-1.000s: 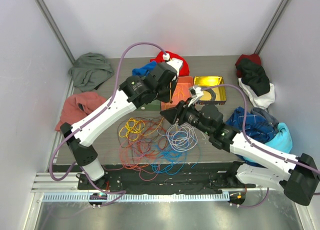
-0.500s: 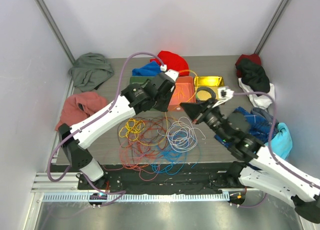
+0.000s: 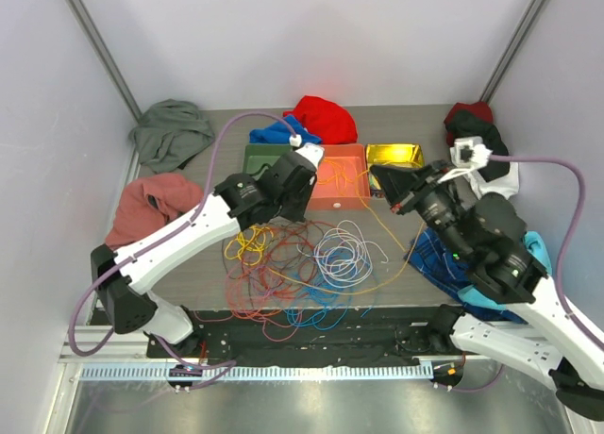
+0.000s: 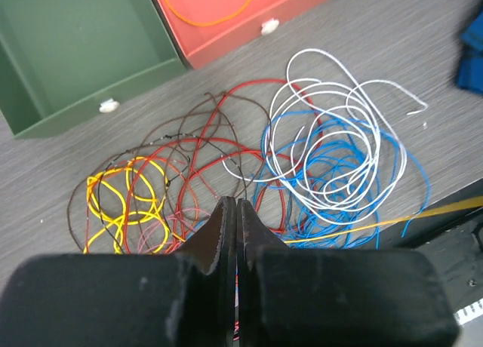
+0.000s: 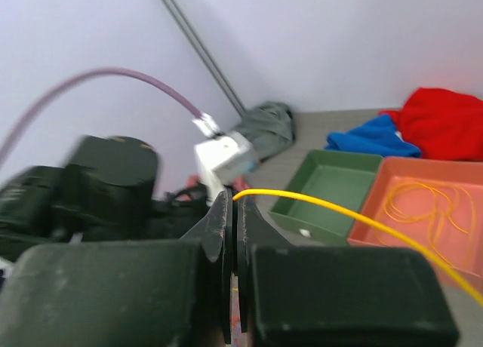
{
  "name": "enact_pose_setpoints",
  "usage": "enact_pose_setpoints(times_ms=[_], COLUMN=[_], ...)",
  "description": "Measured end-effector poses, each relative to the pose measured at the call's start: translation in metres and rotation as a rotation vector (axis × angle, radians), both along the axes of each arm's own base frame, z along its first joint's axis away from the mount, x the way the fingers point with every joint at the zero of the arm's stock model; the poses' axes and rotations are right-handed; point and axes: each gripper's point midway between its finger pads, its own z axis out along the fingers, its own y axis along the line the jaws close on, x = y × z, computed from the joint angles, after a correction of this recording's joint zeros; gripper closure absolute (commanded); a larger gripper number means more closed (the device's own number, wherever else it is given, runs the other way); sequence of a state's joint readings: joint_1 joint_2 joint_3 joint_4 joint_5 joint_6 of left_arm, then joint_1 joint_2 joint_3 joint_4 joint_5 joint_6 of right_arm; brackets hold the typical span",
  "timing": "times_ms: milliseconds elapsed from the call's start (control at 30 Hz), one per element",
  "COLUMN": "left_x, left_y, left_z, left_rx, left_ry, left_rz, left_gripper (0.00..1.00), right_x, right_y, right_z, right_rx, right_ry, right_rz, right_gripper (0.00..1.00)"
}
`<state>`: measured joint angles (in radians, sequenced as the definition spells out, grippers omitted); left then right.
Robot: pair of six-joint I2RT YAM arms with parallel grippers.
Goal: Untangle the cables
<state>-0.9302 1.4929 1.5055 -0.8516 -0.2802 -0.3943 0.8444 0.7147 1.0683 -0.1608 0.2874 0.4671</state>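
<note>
1. Right gripper is raised, pinching the orange-yellow cable, which trails down into the pile.
2. Left gripper is pressed together and empty, over the cables on the table.
3. Risk: pulling further drags snagged blue loops, or the cable slips free.

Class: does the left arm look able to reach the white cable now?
Probably yes: the white cable lies on top, uncovered, near the left tool; nothing lies between, though the tool is shut.
</note>
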Motion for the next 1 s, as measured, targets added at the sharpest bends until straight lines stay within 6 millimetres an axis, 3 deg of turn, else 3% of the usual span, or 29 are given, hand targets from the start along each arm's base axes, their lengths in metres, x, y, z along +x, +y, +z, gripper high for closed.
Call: enact_pose_setpoints(times_ms=[133,233,333,500,633,800,1000], left_x=[0.002,0.003,-0.005,-0.028,-0.049,-0.076,-0.104], left_y=[0.003,0.007,0.018,0.035,0.037,0.016,-0.022], left_z=[0.021,0.033,0.034,0.02,-0.007,-0.046,-0.043], left_rx=[-0.044,-0.087,-0.128,-0.275,-0.401,-0.442,-0.557], left_ry=[-0.049,-0.086,-0.109,-0.145,-0.128,-0.071,-0.126], left_rz=[0.017,0.043,0.055,0.047,0.024,-0.065,-0.215], left_gripper=[0.72,0.54,0.46,0.43,0.43,0.43,0.4], right_x=[0.023,0.04,0.053,0.062,0.066,0.074,0.082], right_y=[0.015,0.028,0.04,0.045,0.045,0.049,0.059], right_z=[-0.033,-0.041,-0.035,-0.001,0.025,0.036,0.057], right_rx=[-0.129,-0.205,-0.248,-0.236,-0.214,-0.23,-0.237], right_ry=[0.075,0.108,0.115,0.073,0.041,0.03,0.02], right_rz=[-0.038,-0.055,-0.063,-0.082,-0.103,-0.116,-0.115], right_gripper=[0.99,0.99,0.99,0.99,0.99,0.99,0.99])
